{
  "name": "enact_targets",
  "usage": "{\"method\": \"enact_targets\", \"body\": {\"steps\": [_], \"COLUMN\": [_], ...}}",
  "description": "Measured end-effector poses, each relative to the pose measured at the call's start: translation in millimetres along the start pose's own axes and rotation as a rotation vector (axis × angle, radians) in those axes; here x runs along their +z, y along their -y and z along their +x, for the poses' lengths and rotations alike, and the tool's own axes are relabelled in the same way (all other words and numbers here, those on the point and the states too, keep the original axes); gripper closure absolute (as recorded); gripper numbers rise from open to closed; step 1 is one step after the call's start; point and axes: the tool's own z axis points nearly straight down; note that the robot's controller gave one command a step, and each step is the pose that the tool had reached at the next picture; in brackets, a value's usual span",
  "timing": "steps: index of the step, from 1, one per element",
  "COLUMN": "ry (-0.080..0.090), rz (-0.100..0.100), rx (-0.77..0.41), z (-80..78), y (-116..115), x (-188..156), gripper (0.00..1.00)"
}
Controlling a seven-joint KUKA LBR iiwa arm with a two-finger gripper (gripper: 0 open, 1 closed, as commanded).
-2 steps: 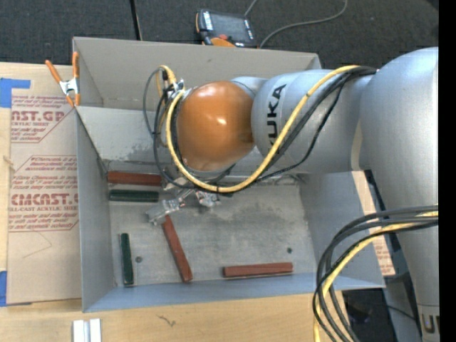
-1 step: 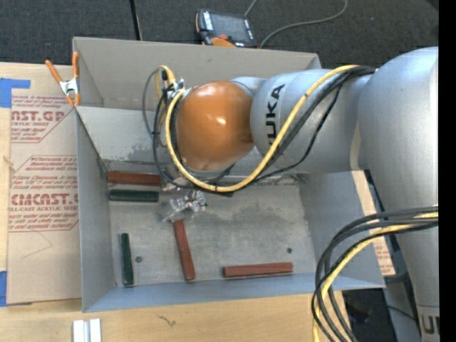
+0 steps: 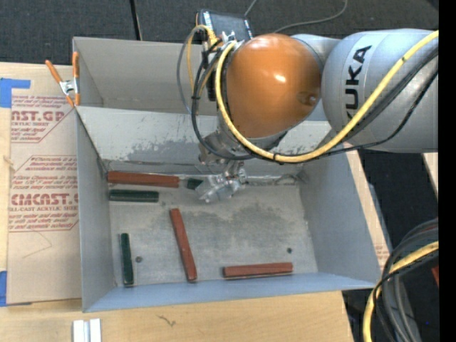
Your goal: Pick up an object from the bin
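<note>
The short dark green stick stub [image 3: 194,184] is lying on the floor of the grey metal bin [image 3: 92,212] near its back wall. It is sitting just beside the metal two-finger gripper [image 3: 224,185], toward the view's left (how wide the gripper is standing, I cannot tell). A long red-brown flat stick [image 3: 142,180] is lying just beyond the stub, with a longer dark green stick [image 3: 134,196] below it.

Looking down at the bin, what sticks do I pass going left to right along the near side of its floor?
dark green stick → slanted red-brown stick → crosswise red-brown stick
</note>
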Motion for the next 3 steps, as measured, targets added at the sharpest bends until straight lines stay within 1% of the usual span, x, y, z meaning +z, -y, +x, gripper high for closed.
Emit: {"method": "enact_targets", "body": {"steps": [1, 2, 3], "ry": [-0.001, -0.002, -0.003], "rz": [-0.012, -0.006, -0.012], "rx": [0.407, 0.841, 0.973], "z": [19.7, 35.3, -14.7], "y": [-20.9, -34.7, -72.3], "x": [58.7, 33.8, 46.0], "gripper": [1.00, 1.00, 1.00]}}
